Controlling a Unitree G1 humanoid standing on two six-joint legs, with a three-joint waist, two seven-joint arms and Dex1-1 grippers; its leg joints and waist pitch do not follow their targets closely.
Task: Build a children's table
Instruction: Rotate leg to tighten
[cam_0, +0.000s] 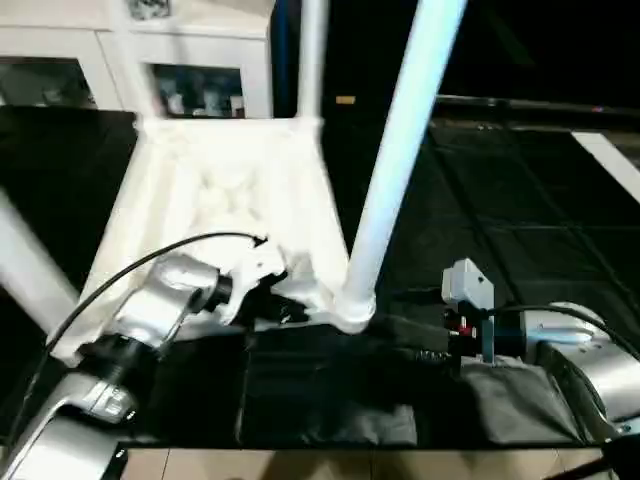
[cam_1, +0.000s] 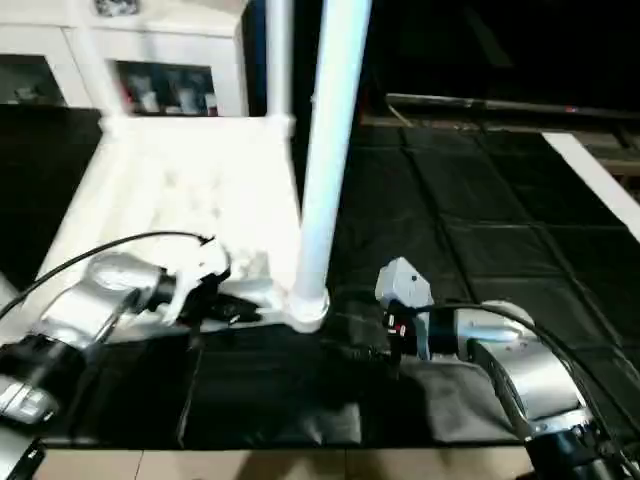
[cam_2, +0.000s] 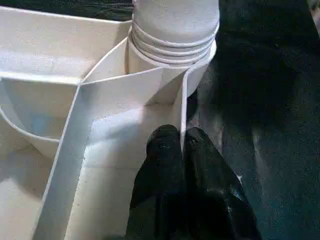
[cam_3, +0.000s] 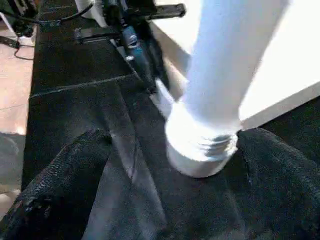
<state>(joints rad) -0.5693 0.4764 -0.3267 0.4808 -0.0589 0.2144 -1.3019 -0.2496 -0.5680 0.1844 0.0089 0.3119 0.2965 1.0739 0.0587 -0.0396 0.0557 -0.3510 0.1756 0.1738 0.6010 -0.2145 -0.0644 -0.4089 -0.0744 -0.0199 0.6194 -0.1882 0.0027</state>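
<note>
The children's table lies upside down on the black mat, its ribbed underside facing up and its white legs pointing up. The near-corner leg stands in its socket, and screw threads show at its base. My left gripper is shut on the thin frame wall just beside that socket, one black finger on each side of the wall. My right gripper is open, its fingers straddling the base of the leg without touching it.
A far leg and a left leg also rise from the table. A white glass-door cabinet stands behind. The black mat spreads to the right, and tan floor borders its near edge.
</note>
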